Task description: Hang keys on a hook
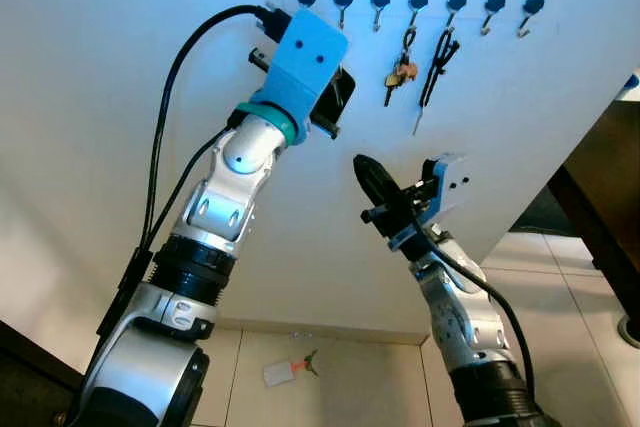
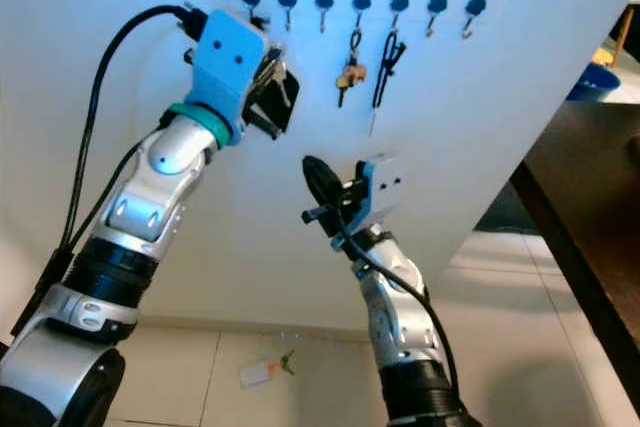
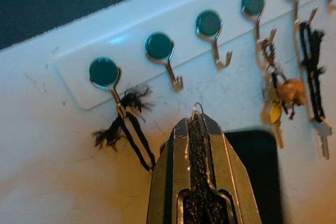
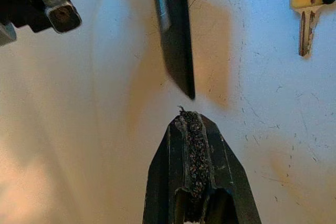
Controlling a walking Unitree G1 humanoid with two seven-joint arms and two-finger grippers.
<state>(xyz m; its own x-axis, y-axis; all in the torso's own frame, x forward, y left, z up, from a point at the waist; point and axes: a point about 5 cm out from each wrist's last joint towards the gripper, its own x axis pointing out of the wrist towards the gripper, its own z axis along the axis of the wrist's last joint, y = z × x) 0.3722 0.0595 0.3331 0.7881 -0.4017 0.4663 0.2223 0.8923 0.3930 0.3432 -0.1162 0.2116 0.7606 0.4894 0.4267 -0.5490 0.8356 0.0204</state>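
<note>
My left gripper (image 3: 197, 121) is raised against the white wall, just below the row of dark-capped hooks (image 3: 210, 24). Its fingers are shut on the keys, and a small metal ring (image 3: 197, 109) pokes out at their tips. A frayed black cord (image 3: 126, 124) hangs over the leftmost hook (image 3: 107, 77) and runs down beside the fingers. My right gripper (image 1: 362, 169) is shut on nothing, held lower down and in front of the bare wall.
A brass key bunch (image 1: 402, 72) and a key on a black lanyard (image 1: 437, 65) hang on the fourth and fifth hooks. The other hooks (image 1: 533, 7), except the leftmost, are bare. A dark table (image 1: 610, 197) stands at the right. A small tag (image 1: 290, 369) lies on the tiled floor.
</note>
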